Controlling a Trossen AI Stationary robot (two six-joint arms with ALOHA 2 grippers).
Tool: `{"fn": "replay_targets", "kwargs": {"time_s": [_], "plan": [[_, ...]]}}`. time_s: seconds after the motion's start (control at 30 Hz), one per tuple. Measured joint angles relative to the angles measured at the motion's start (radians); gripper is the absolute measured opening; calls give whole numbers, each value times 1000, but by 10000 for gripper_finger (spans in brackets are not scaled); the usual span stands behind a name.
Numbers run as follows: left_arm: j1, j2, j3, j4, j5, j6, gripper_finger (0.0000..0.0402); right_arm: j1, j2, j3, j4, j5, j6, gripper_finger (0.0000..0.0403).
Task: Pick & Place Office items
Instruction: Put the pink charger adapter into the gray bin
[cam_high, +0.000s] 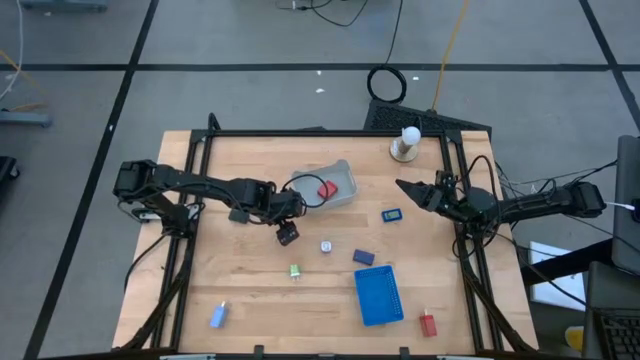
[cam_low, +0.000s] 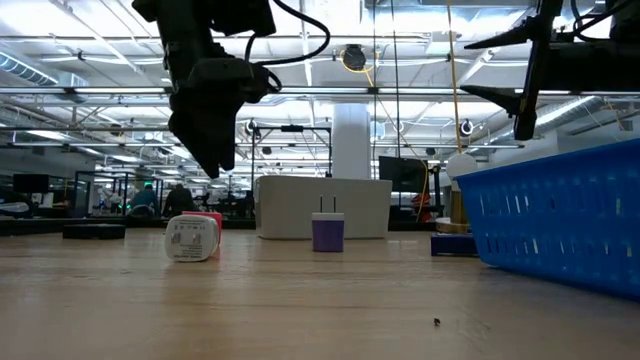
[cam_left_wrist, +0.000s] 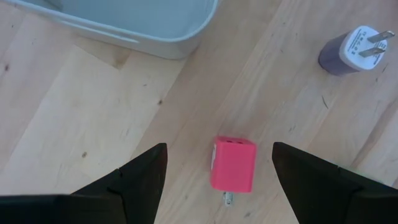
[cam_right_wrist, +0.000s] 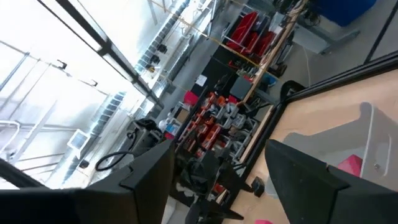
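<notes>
We've got the left gripper (cam_left_wrist: 217, 180) spread open right above a pink charger block (cam_left_wrist: 233, 163) lying flat on the table (cam_left_wrist: 81, 112) near the pale bin (cam_left_wrist: 124, 22). Its long axis runs along the jaw gap, prongs toward the wrist, so a slightly off descent could knock it sideways. The right gripper (cam_high: 408, 190) waits open, empty.

Bright even overhead light; soft shadows; ceiling-light glare.

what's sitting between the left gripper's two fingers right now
In the left wrist view, a pink charger block lies on bare wood below the open left gripper, between its fingers and apart from both.
</notes>
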Motion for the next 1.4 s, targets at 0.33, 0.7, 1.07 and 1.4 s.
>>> {"fn": "replay_targets", "kwargs": {"time_s": [0.33, 0.7, 1.07, 1.4], "plan": [[-24, 0, -40, 3, 12, -31, 294, 0, 0, 0, 0, 2, -3, 242], [-70, 0, -126, 86, 26, -84, 294, 0, 0, 0, -1, 2, -3, 242], [-82, 0, -191, 150, 14, -102, 294, 0, 0, 0, -1, 3, -3, 242], [-75, 0, -237, 218, 16, -90, 294, 0, 0, 0, 7, 3, 0, 242]]}}
